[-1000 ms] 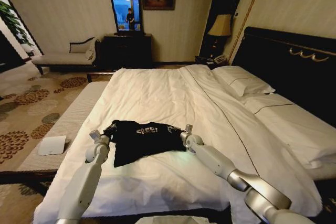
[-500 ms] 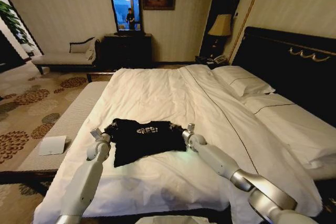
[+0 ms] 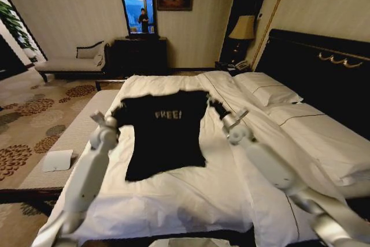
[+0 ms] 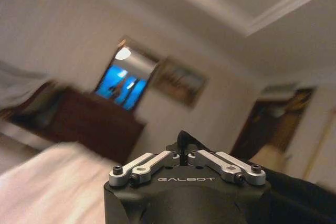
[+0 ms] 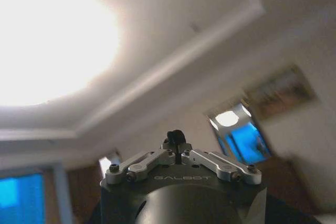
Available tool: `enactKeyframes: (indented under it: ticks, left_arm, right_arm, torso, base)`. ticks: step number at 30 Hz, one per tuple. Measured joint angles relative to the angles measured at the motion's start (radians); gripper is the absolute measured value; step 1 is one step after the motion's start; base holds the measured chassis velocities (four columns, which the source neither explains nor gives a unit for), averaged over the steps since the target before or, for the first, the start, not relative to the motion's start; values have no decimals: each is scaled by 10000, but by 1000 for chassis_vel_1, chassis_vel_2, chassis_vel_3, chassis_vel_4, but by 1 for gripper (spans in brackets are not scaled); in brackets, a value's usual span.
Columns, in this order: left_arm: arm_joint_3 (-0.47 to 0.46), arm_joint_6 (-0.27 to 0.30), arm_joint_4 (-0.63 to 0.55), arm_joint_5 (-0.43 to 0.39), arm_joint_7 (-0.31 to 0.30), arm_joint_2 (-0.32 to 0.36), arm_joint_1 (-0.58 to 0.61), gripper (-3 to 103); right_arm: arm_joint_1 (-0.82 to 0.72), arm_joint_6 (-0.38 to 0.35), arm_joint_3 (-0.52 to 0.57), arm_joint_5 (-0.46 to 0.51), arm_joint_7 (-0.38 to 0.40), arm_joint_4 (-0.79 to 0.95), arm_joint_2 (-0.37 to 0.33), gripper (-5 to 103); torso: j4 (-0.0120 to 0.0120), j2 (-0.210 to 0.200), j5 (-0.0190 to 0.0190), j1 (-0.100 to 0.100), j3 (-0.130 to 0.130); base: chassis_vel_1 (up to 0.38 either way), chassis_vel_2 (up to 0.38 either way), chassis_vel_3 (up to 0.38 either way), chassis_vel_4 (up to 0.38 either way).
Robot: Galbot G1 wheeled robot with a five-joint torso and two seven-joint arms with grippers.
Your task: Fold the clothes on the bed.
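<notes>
Black T-shirt hung spread over the middle of the bed, left gripper and right gripper each clamped on a sleeve, pillows beyond, headboard alongside.

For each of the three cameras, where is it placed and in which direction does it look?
Head view: from the head, down at the white bed; both arms lift the black "FREE!" T-shirt, left gripper, right gripper.
Left wrist view: looks across the room at the mirror.
Right wrist view: looks up at the ceiling.
Shared: mirror.
</notes>
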Motion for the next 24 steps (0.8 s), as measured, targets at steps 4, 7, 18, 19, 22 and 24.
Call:
enactKeyframes:
  ticks: [4,7,18,19,22,24]
  left_arm:
    - [-176,106,-1214,-739,-354,505,-471,2]
    - [-463,194,-2117,-1488,-618,1158,-686,2]
    - [-3744,269,-6052,-2095,-276,3257,3740,2]
    - [-4266,272,-6505,-2209,-256,3235,4410,2]
    - [-4997,294,-7043,-2504,-231,3230,5142,2]
    - [-6356,371,-7316,-3362,-236,3334,5960,2]
  right_arm:
    - [42,-122,972,537,55,1360,-1015,1]
    - [103,-150,1659,899,137,2390,-1877,1]
    - [-3762,-354,4490,391,1202,5544,-2574,1]
    - [-4282,-443,4932,392,1298,6015,-2515,1]
    - [-5203,-606,5908,458,1364,6716,-2495,1]
    - [-6720,-877,7667,685,1533,6976,-2480,1]
  torso:
    - [-5,1,-1,-2,-2]
    - [-6,2,-1,-3,-2]
    - [8,2,2,-5,0]
    - [12,3,1,-4,-1]
    - [8,3,-9,-5,-1]
    - [-3,4,-9,-6,-2]
  base:
    - [0,0,0,0]
    - [0,0,0,0]
    - [0,0,0,0]
    - [0,0,0,0]
    - [0,0,0,0]
    - [0,0,0,0]
